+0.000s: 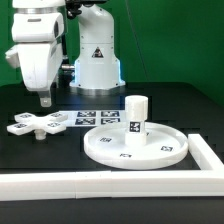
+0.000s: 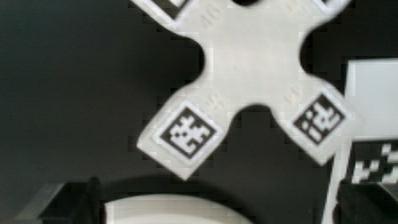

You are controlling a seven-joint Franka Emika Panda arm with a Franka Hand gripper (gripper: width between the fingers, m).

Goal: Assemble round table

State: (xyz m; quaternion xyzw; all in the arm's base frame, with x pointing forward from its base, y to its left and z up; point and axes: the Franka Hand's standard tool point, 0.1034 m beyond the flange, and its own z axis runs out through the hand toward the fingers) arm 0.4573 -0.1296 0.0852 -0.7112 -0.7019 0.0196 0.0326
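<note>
The small cross-shaped piece (image 1: 38, 125) stands raised on a short stem over the black table at the exterior view's left; in the wrist view (image 2: 249, 80) it fills the middle, tags up. My gripper (image 1: 42, 100) hangs just above and slightly behind it, not touching. In the wrist view the gripper (image 2: 217, 202) is open and empty, with its dark fingers (image 2: 68, 205) far apart. The large rimmed round disc (image 1: 160, 150) lies at the exterior view's right. The short cylindrical post (image 1: 136, 113) stands upright on its middle.
The marker board (image 1: 100, 117) lies between the cross piece and the robot base (image 1: 97, 62); its edge shows in the wrist view (image 2: 370, 160). The long white border rail (image 1: 100, 183) runs along the front and right. A blurred white rounded shape (image 2: 169, 208) lies between the fingers.
</note>
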